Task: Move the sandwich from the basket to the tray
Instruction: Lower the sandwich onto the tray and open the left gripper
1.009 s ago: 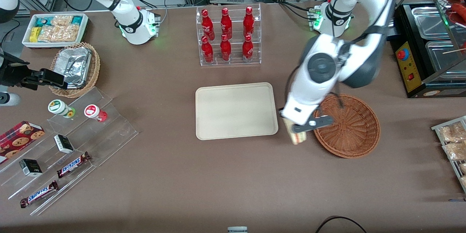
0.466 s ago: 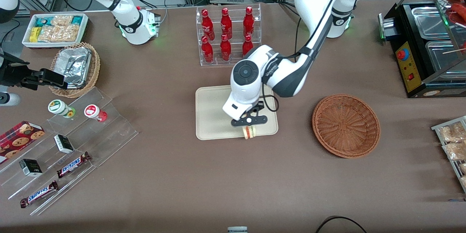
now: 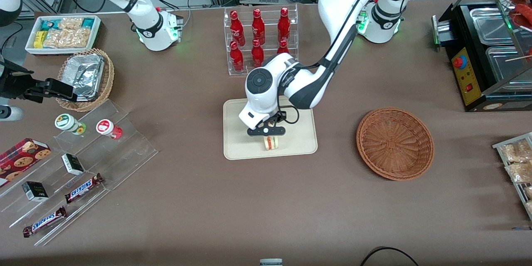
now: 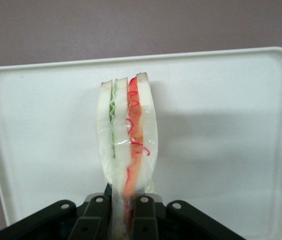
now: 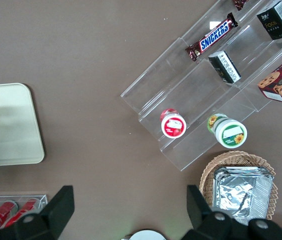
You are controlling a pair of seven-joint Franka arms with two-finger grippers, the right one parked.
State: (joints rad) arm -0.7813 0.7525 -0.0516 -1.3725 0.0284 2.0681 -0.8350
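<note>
My left gripper (image 3: pixel 267 131) hangs over the cream tray (image 3: pixel 241 141), about over the tray's middle. It is shut on the sandwich (image 3: pixel 271 142), a pale wrapped wedge with red and green stripes on its cut edge. The wrist view shows the sandwich (image 4: pixel 127 135) pinched between the two black fingers (image 4: pixel 97 220), pointing out over the tray (image 4: pixel 221 125). Whether the wedge touches the tray surface, I cannot tell. The reddish-brown wicker basket (image 3: pixel 395 143) stands beside the tray toward the working arm's end, with nothing in it.
A clear rack of red bottles (image 3: pixel 259 41) stands farther from the camera than the tray. Toward the parked arm's end are a clear stepped shelf with snacks (image 3: pixel 79 162), a tan wicker basket holding a foil container (image 3: pixel 85 77) and a white bin of packets (image 3: pixel 62 33).
The gripper carried the sandwich from beside the basket sideways across the tray's edge and now holds it over the tray's middle part. The basket stayed put.
</note>
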